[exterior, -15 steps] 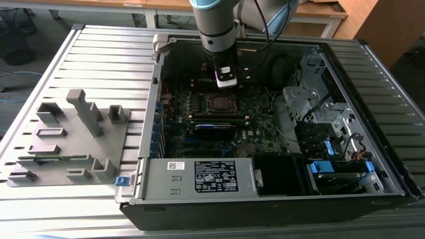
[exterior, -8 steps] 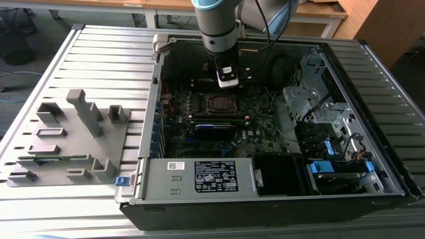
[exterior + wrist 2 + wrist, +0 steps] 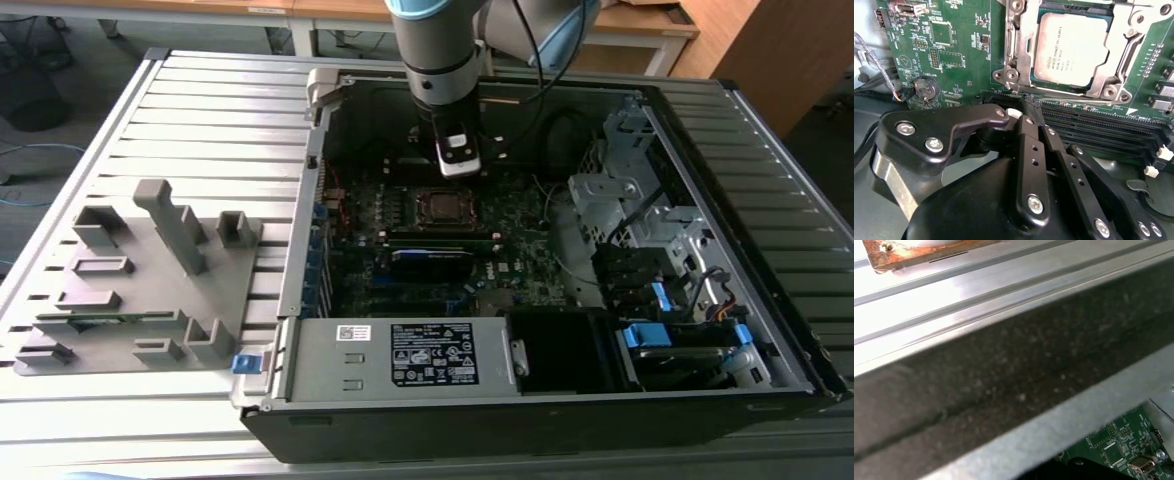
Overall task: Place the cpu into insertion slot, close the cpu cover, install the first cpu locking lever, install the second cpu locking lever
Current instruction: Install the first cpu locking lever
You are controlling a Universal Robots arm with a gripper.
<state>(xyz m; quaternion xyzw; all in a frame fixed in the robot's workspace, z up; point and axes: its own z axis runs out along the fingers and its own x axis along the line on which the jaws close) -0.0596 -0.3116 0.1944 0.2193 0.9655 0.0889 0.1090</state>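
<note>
Cpu point(image 3: 1071, 47) seated in insertion slot point(image 3: 1019, 55), just beyond the hand point(image 3: 1024, 112), fingers pressed together, empty.

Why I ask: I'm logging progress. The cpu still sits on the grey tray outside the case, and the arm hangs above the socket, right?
Not quite. The cpu already lies in the socket under the cover, as the second wrist view shows, not on the tray. The arm does hang above the socket.

Evenly daylit in the exterior view, dim inside the open computer case point(image 3: 534, 250). Washed-out glare across the ribbed aluminium table point(image 3: 954, 285) in the first wrist view's upper left. Soft, blurred close foreground in the first wrist view.
</note>
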